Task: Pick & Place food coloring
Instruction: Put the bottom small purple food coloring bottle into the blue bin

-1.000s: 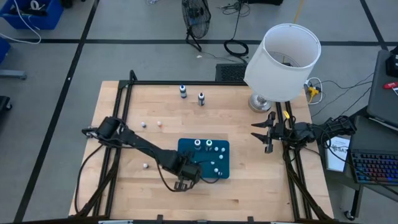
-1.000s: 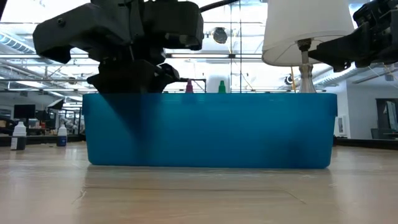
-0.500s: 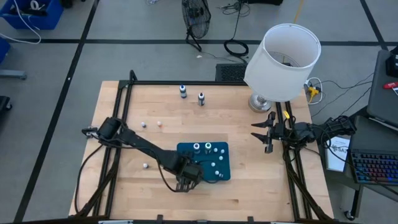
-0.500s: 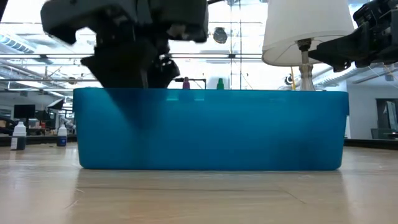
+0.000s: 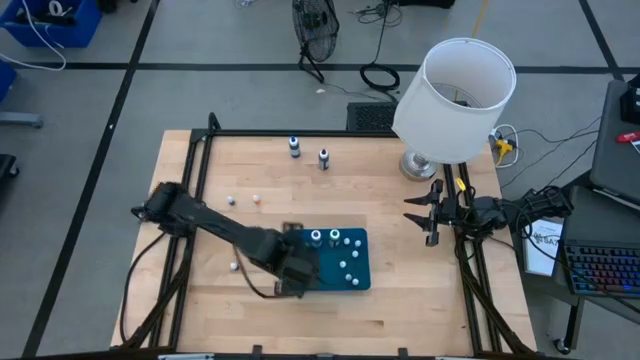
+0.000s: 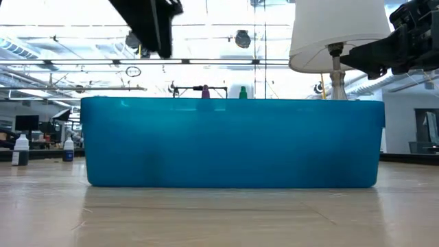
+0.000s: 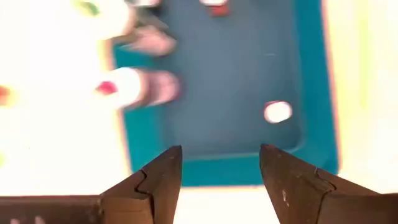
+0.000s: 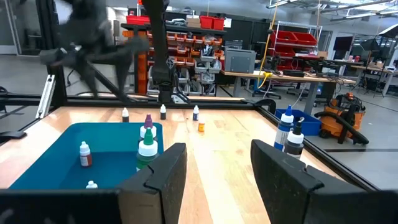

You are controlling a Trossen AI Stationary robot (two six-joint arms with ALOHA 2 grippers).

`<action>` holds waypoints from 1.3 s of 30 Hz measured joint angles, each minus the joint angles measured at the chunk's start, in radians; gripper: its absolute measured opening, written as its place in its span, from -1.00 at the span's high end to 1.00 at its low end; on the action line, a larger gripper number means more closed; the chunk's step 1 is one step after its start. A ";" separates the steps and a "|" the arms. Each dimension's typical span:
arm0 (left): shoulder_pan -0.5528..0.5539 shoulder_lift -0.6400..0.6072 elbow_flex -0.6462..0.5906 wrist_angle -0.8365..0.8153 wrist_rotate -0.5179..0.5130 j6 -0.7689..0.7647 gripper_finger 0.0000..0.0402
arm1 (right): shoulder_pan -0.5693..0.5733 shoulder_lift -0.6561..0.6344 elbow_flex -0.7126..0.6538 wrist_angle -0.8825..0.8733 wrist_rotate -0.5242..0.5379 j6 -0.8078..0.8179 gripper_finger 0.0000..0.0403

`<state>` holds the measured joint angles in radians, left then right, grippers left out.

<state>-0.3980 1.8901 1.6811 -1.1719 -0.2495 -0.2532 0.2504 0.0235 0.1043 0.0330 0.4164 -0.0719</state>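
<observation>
Wooden table (image 5: 400, 215) carries a blue tray (image 5: 362, 262); left tool (image 5: 292, 284) open and empty above it, right tool (image 5: 428, 213) parted, empty.

Left claw (image 5: 289, 272) has opened from a near-closed state and pulled back off the blue tray (image 5: 362, 262), now at its outer edge. It has risen to the top of the low view. Tray shifted slightly over the counter (image 5: 400, 310), toward the low camera.
</observation>
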 joint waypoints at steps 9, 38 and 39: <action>-0.070 -0.333 -0.328 -0.005 0.018 -0.453 -0.08 | 0.000 0.000 0.000 0.000 0.000 0.000 0.17; -0.164 -0.419 -0.902 0.309 0.217 -1.189 -0.08 | 0.000 0.000 0.000 0.000 0.000 0.000 0.17; -0.166 -0.419 -0.902 0.310 0.222 -1.191 -0.08 | 0.000 0.000 0.000 0.000 0.000 0.000 0.17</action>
<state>-0.5642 1.4712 0.7795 -0.8623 -0.0275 -1.4437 0.2504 0.0236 0.1043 0.0331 0.4162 -0.0719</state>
